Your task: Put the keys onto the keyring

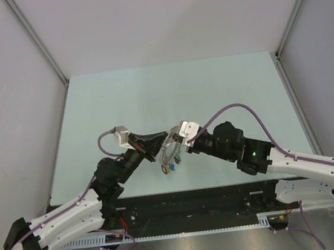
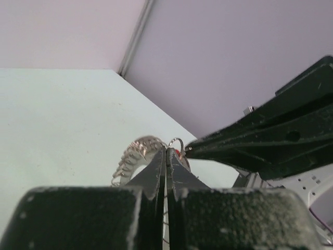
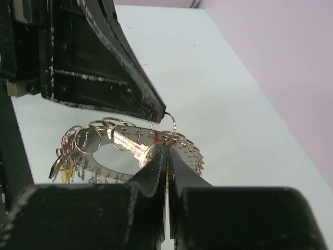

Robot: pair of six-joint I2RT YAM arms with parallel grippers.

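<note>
The keyring (image 1: 169, 151) is held up off the table between both grippers. In the right wrist view it is a grey ring (image 3: 192, 156) with many small holes and several small split rings. My left gripper (image 1: 159, 144) is shut on a small split ring; its tip (image 2: 167, 152) hides the grip. My right gripper (image 1: 176, 143) is shut, and a silver key (image 3: 132, 147) with a bit of red tag (image 3: 165, 139) sits at its tip (image 3: 166, 150). The small split ring (image 3: 171, 125) stands up between the two tips. It also shows in the left wrist view (image 2: 177, 141).
Blue and yellow tags (image 1: 170, 168) hang under the keyring. The pale green table (image 1: 151, 96) lies below, with grey walls on three sides. Both arms meet over the middle of the table.
</note>
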